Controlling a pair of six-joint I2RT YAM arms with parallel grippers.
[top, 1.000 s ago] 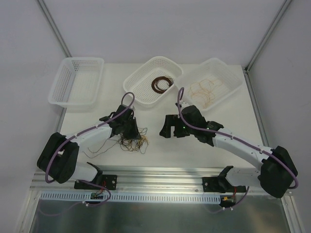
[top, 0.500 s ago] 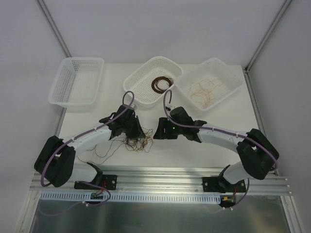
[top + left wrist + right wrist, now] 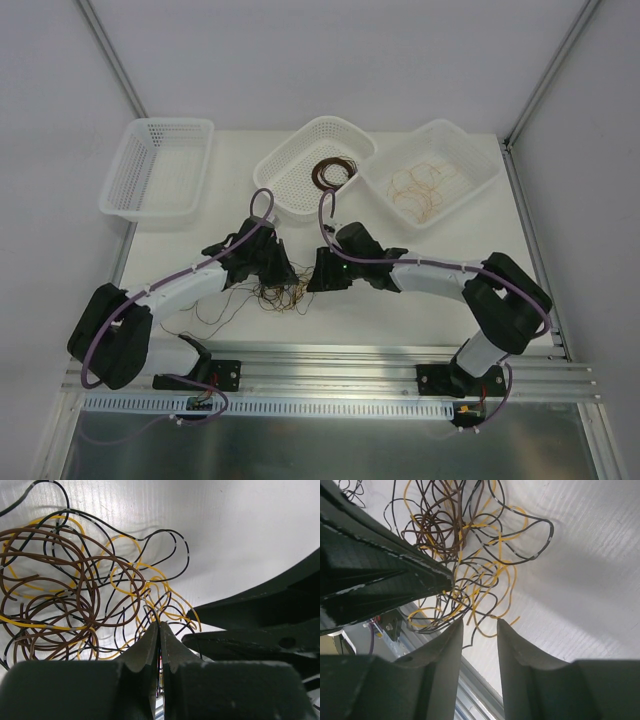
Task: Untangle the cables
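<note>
The tangle of thin black, dark brown and yellow-orange cables (image 3: 281, 297) (image 3: 75, 580) (image 3: 465, 545) lies on the white tabletop (image 3: 385, 322), left of centre. The left end effector (image 3: 277, 273) (image 3: 159, 626) is pinched shut on a strand at the tangle's far side. The right end effector (image 3: 315, 281) (image 3: 480, 623) stands with its fingers parted at the tangle's right fringe.

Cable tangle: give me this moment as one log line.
cable tangle: knotted, mixed colours | left claw: shut on a strand | right claw: open at its edge

cables (image 3: 282, 295), black, brown, yellow, one tangled heap
</note>
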